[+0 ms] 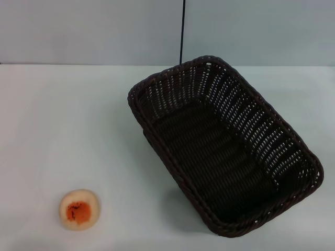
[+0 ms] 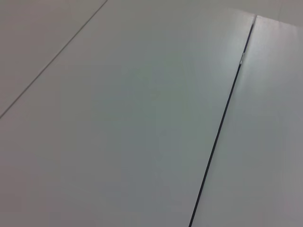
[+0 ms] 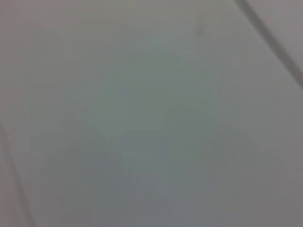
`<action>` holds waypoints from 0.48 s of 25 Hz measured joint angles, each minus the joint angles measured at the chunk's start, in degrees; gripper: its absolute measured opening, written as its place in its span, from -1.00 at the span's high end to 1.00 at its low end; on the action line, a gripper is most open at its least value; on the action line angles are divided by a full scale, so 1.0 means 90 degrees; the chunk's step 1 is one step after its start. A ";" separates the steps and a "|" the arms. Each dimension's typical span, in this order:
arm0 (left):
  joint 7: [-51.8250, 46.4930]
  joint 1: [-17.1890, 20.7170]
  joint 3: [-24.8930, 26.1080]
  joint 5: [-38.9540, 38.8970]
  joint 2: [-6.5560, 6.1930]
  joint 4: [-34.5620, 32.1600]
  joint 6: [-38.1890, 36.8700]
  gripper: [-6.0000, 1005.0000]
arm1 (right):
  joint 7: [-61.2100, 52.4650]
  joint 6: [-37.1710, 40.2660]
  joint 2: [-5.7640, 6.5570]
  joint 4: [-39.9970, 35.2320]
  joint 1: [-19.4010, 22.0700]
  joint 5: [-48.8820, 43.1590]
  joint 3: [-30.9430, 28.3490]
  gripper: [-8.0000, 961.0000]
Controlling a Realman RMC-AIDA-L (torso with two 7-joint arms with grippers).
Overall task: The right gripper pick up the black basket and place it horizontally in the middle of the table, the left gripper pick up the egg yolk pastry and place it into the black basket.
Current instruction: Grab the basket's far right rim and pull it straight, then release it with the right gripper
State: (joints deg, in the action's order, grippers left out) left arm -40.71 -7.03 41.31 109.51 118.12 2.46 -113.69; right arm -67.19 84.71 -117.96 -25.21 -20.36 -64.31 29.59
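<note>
Head view: basket (image 1: 225, 151) lies skewed on the worktop (image 1: 78, 130), right of center; pastry (image 1: 79, 209) sits near left, well apart. Both wrist views show only blank pale panels; neither pincer appears.

Skewed black basket (image 1: 225, 151); egg yolk pastry (image 1: 79, 209) well apart.

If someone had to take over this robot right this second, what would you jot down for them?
Neither gripper shows in any view; both wrist cameras see only blank pale surfaces.
The black basket sits empty on the table, right of middle and turned at a slant.
The egg yolk pastry lies near the front left, apart from the basket.
Done: nothing visible.
Left: set the basket straight mid-table, then drop the pastry in.
</note>
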 joint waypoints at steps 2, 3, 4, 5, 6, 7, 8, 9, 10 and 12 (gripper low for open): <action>-0.0002 0.0004 0.0000 0.0000 0.0004 0.0000 -0.0002 -0.45 | -0.0349 0.0006 0.0017 -0.0318 0.0009 -0.0347 0.0089 -0.19; -0.0002 0.0004 0.0000 0.0000 0.0004 0.0000 -0.0002 -0.45 | -0.0587 0.0015 0.0023 -0.0551 0.0006 -0.0606 0.0104 -0.19; -0.0003 0.0014 0.0000 0.0000 0.0010 0.0000 -0.0002 -0.45 | -0.0972 0.0068 0.0027 -0.0934 -0.0020 -0.1081 0.0108 -0.19; -0.0004 0.0014 0.0000 0.0000 0.0010 0.0000 0.0003 -0.45 | -0.1197 0.0119 0.0030 -0.1147 -0.0041 -0.1339 0.0109 -0.19; -0.0004 0.0014 0.0000 0.0000 0.0010 0.0000 0.0003 -0.45 | -0.1430 0.0166 0.0034 -0.1372 -0.0064 -0.1559 0.0110 -0.19; -0.0004 0.0011 0.0000 0.0000 0.0010 0.0000 0.0005 -0.45 | -0.1673 0.0212 0.0037 -0.1582 -0.0088 -0.1756 0.0111 -0.19; -0.0004 0.0011 0.0000 0.0000 0.0010 0.0000 0.0005 -0.45 | -0.1673 0.0212 0.0037 -0.1582 -0.0088 -0.1756 0.0111 -0.19; -0.0004 0.0011 0.0000 0.0000 0.0010 0.0000 0.0005 -0.45 | -0.2155 0.0239 0.0047 -0.1992 -0.0145 -0.2129 0.0113 -0.18; -0.0004 0.0011 0.0000 0.0000 0.0010 0.0000 0.0005 -0.45 | -0.2155 0.0239 0.0047 -0.1992 -0.0145 -0.2129 0.0113 -0.18; -0.0006 0.0000 0.0000 0.0000 0.0010 0.0000 0.0008 -0.45 | -0.2633 0.0246 0.0088 -0.2365 -0.0225 -0.2533 0.0114 -0.18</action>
State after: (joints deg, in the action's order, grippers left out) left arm -40.76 -7.03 41.31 109.51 118.21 2.46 -113.62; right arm -90.89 86.93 -117.17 -46.49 -22.38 -87.11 30.61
